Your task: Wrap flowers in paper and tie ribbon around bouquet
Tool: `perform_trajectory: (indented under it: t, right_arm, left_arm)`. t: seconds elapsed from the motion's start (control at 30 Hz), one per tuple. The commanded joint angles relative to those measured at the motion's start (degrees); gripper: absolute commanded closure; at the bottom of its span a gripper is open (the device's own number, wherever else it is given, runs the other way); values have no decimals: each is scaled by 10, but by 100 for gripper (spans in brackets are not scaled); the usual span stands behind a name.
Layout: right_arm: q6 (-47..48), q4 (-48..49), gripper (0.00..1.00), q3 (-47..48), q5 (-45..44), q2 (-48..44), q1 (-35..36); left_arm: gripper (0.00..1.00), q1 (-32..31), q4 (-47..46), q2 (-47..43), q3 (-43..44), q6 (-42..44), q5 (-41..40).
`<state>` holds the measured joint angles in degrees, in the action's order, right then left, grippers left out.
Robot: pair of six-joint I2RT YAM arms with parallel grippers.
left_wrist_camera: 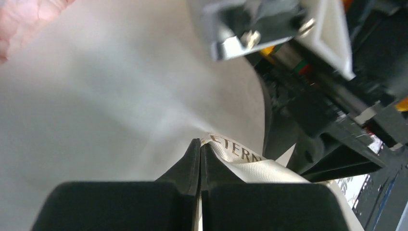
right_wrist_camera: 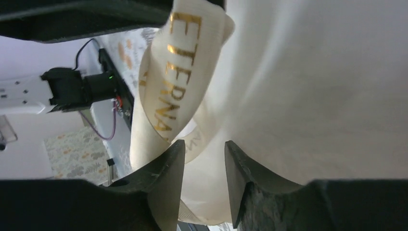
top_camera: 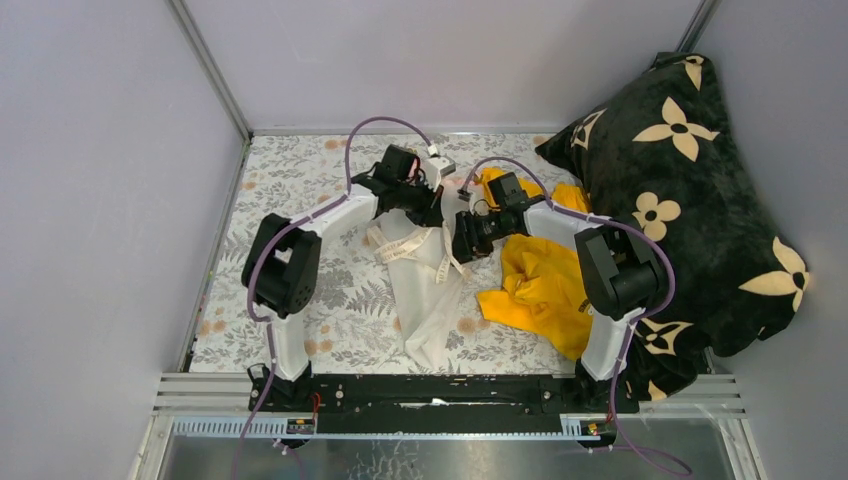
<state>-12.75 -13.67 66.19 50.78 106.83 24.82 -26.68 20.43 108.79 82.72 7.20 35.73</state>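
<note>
The bouquet's white paper (top_camera: 430,300) lies mid-table as a cone, its narrow end toward the arm bases. The cream ribbon (top_camera: 395,250) with gold lettering crosses its waist. My left gripper (top_camera: 437,205) sits at the cone's upper part. In the left wrist view it (left_wrist_camera: 199,143) is shut on the ribbon (left_wrist_camera: 240,159), pressed against the paper (left_wrist_camera: 120,96). Pink flowers (left_wrist_camera: 19,19) show at that view's top left corner. My right gripper (top_camera: 462,245) is just right of the waist. Its jaws (right_wrist_camera: 204,147) stand open, with the ribbon loop (right_wrist_camera: 178,72) and the paper (right_wrist_camera: 312,96) just beyond the tips.
A yellow garment (top_camera: 540,290) lies crumpled right of the bouquet, under the right arm. A large black pillow with cream flower shapes (top_camera: 680,180) fills the right side. The floral tablecloth (top_camera: 300,180) is walled in at the left and back.
</note>
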Motion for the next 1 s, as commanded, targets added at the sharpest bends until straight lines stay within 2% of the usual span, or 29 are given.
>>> perform_trajectory:
  t: [0.0, 0.17, 0.37, 0.53, 0.63, 0.7, 0.83, 0.9, 0.97]
  right_arm:
    - [-22, -45, 54, 32, -77, 4, -21]
    - [-50, -67, 52, 64, -189, -9, -25]
    - [-84, -107, 50, 104, -381, -32, -26]
    - [-100, -99, 54, 103, -499, -81, -25]
    - [-104, -55, 55, 69, -495, -144, -19]
    - [-117, -67, 56, 52, -504, -171, 3]
    - [-134, -65, 56, 7, -589, -212, 76]
    - [-115, -27, 54, -12, -537, -225, 86]
    - [-65, 42, 51, -33, -398, -224, 93]
  left_arm:
    - [100, 1, -115, 17, -11, -70, -24]
    - [100, 0, -133, 30, -27, -94, -49]
    - [100, 0, -155, 35, -53, -102, -59]
    - [100, 0, -164, 42, -60, -111, -58]
    - [100, 0, -164, 41, -59, -112, -58]
    - [100, 1, -162, 39, -59, -111, -57]
    - [100, 0, -160, 40, -60, -115, -52]
    - [100, 0, -156, 41, -60, -116, -50]
    - [100, 0, -154, 41, -60, -114, -50]
